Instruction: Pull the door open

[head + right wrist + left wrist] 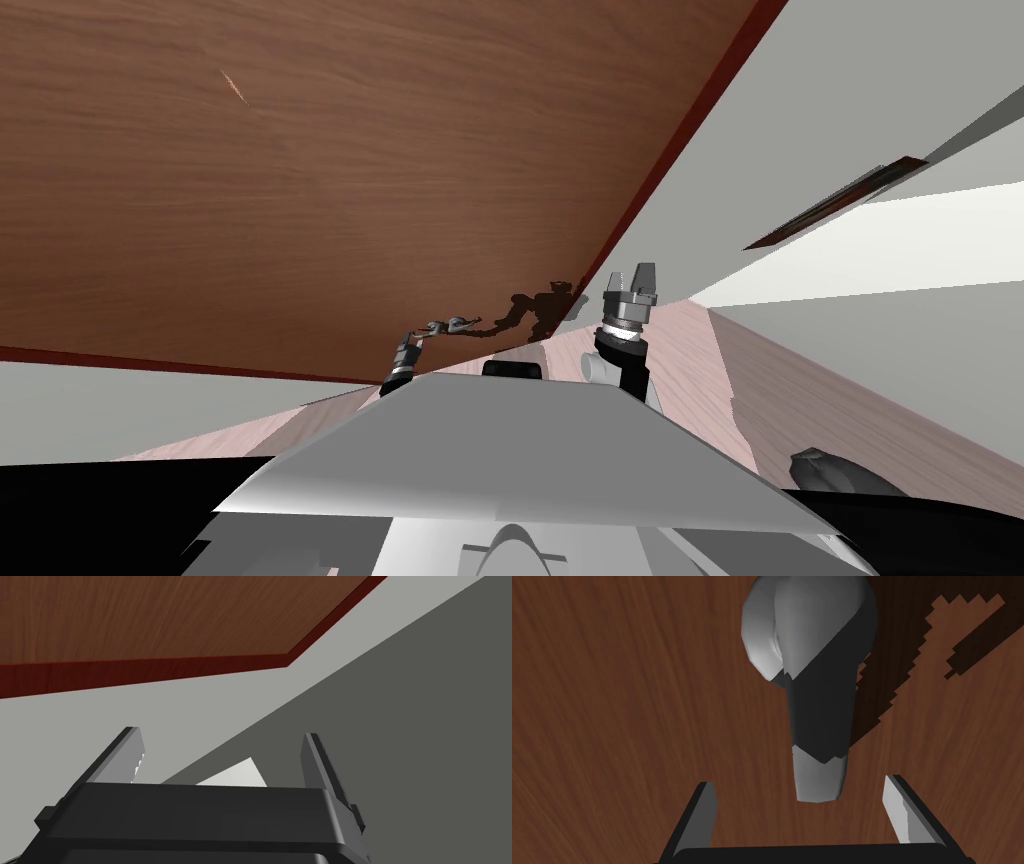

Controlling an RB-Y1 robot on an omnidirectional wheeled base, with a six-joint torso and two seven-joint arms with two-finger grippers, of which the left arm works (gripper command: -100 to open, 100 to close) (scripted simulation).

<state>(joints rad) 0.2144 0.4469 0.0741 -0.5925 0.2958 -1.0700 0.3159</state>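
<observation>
Partly in shadow, its hub cut off, one grey lever handle (812, 701) on the brown wooden door (612, 726) points between the two spread fingers of the left gripper (799, 781), touching neither. Beside the door's edge, the right gripper (221, 733) has its two fingers spread too.

Indoors in a home, by all that shows: a tall brown wood-grain door (300, 180) edged in dark red stands right in front, fitted with a grey lever handle (812, 676) of the household kind. Plain grey walls (800, 120) run off to the right and meet a floor (690, 360) of pale pinkish wooden planks. On the right wall sits a flat, dark-edged panel (840, 205), seen too edge-on to tell whether it is a picture. Which room of the house this is cannot be told
</observation>
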